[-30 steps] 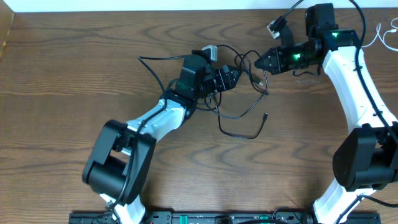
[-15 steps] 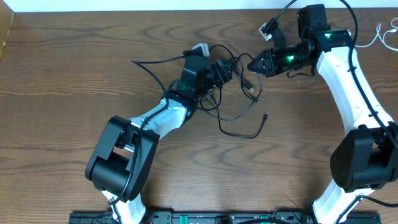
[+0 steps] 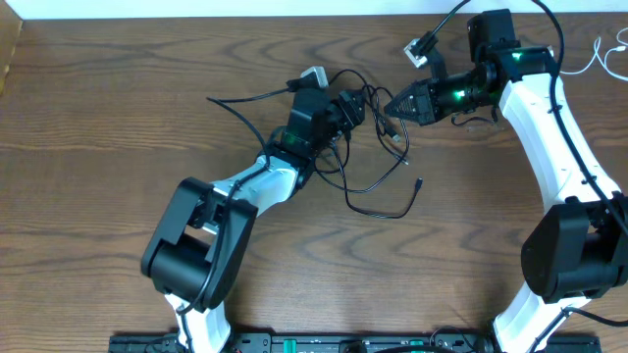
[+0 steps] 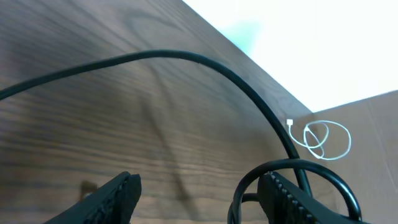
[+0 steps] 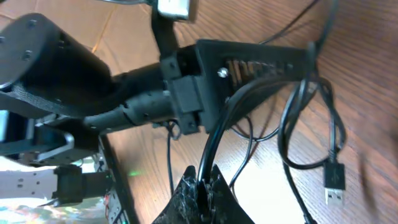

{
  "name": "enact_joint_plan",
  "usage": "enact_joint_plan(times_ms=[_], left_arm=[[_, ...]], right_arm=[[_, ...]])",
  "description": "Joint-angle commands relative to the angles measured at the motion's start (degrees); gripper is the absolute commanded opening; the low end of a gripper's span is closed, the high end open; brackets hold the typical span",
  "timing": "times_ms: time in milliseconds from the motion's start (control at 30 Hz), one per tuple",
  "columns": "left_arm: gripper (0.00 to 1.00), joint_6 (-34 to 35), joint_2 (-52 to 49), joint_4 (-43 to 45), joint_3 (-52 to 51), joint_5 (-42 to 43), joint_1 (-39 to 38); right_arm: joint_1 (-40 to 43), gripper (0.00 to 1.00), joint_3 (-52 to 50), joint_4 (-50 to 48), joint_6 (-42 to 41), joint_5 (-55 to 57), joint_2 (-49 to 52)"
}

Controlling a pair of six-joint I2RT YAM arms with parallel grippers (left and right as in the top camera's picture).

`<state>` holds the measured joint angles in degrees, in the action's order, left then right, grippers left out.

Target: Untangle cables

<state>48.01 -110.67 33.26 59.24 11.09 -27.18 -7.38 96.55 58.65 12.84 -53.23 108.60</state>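
From overhead, the black cable [image 3: 383, 216] lies in loose crossing loops on the wooden counter [image 3: 118, 147] between the two arms. One plug [image 3: 419, 182] trails free toward the near side. The left end effector [image 3: 343, 110] sits in the thick of the loops, and the right end effector [image 3: 391, 105] points into them from the other side. The white cable [image 3: 601, 57] lies by itself at the far right edge, well apart from the black one. The separation of the two cords therefore looks done, while the black one is judged to have its own snarl left to open. In the left wrist view, the end effector's jaws stand apart with nothing clearly between them. A black strand arches across the counter ahead, and a loop curls just beside the right-hand finger [image 4: 292, 199]. The white cable [image 4: 323, 138] shows as a small coil far off. In the right wrist view, the end effector [image 5: 200, 186] is closed, pinching a strand of the black cable that rises from its tips. Other loops drape over the left arm's end effector, and a second plug [image 5: 334, 186] hangs to the right.
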Motion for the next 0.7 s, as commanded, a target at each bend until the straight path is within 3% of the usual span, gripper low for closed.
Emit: enact_joint_plan(times_ms=[0,267,467,667], left_arm=[[0.65,-3.7,-0.6,3.8,1.0,2.7,-0.8],[0.61,-7.5,-0.6,6.0,1.0,8.2,-0.9],[0.57,-7.5,-0.6,5.8,1.0,8.3,-0.9],[0.59,-7.5,-0.6,5.8,1.0,8.1,-0.9]], right_arm=[[-0.5,0.01,0.0,0.8,2.3,-2.9,-0.8],[-0.6,0.01,0.0,1.0,2.7,-3.8,-0.8],[-0.6,0.01,0.0,1.0,3.1,-7.0,-0.8],[-0.9,0.01,0.0,1.0,3.1,-8.9,-0.8]])
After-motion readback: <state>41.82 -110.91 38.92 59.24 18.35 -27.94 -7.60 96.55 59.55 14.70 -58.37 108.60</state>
